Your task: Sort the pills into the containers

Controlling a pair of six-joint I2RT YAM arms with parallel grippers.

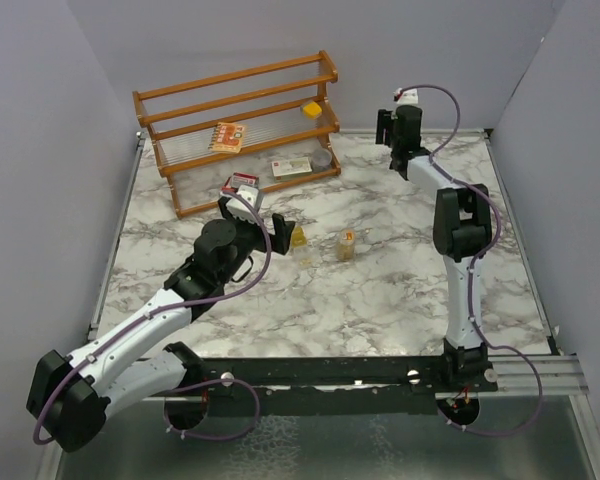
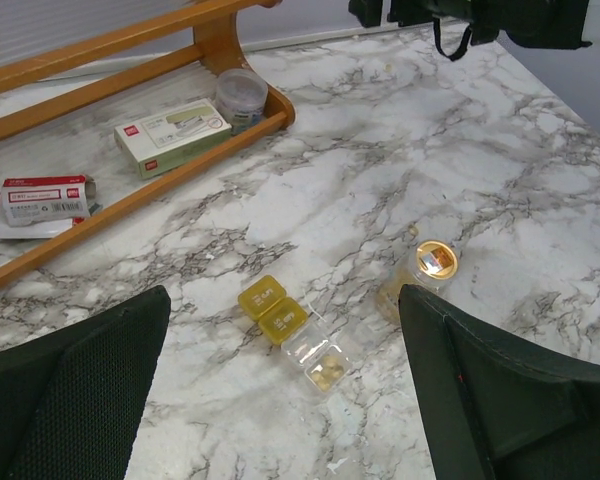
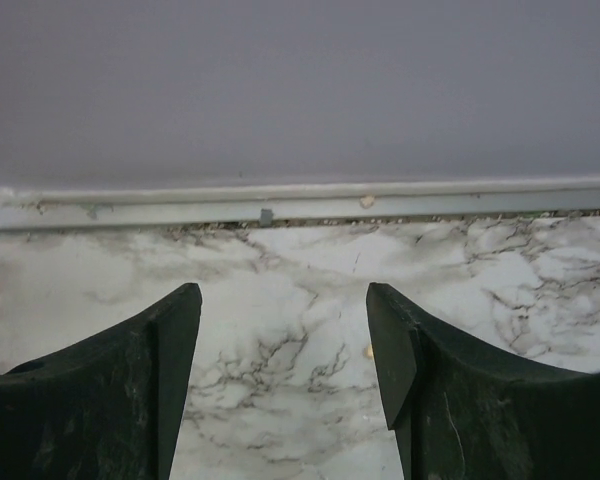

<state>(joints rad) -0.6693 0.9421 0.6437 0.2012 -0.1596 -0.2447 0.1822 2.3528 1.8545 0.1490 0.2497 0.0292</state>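
Looking at a marble table (image 1: pixel 380 300) filling most of the top view, with a wooden rack (image 1: pixel 240 100) parked at upper left. Then the left gripper (image 2: pixel 283 292), spread wide with nothing in it, hanging over the middle of the marble. Over at top right, by the back wall, the right gripper (image 3: pixel 283 295), parted too (only bare marble in the gap). Down to the round amber jar (image 2: pixel 435 265), upright, right of centre in the left wrist view. Lastly the smaller yellow box (image 2: pixel 272 310), near it on the left, not touching.
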